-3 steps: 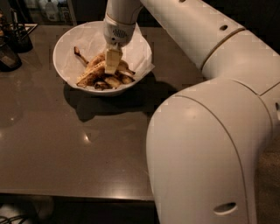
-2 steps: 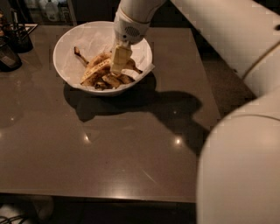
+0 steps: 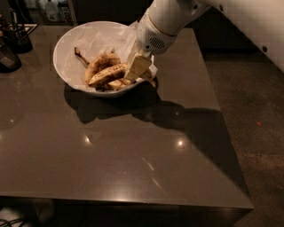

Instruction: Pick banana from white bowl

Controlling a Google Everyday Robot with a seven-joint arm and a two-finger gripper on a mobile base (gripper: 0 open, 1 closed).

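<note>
The white bowl (image 3: 71, 42), lined with crumpled white paper, stands at the table's back left. In it lies the banana (image 3: 108, 74), long, yellow and brown-speckled, running left to right. A shorter curved banana with a dark stem (image 3: 98, 62) lies behind it, and small stubby pieces (image 3: 119, 83) lie in front. My gripper (image 3: 138, 66) reaches down from the upper right into the right side of the bowl, at the banana's right end. It holds the banana.
The dark table (image 3: 133, 150) reaches its front edge near the bottom and its right edge by the floor (image 3: 257, 111). Dark containers (image 3: 11, 42) stand at the far left. My white arm (image 3: 213, 13) crosses the top right.
My gripper has moved right inside the bowl, from over the middle of the bananas to their right end. The large arm segment has swung out of the foreground.
</note>
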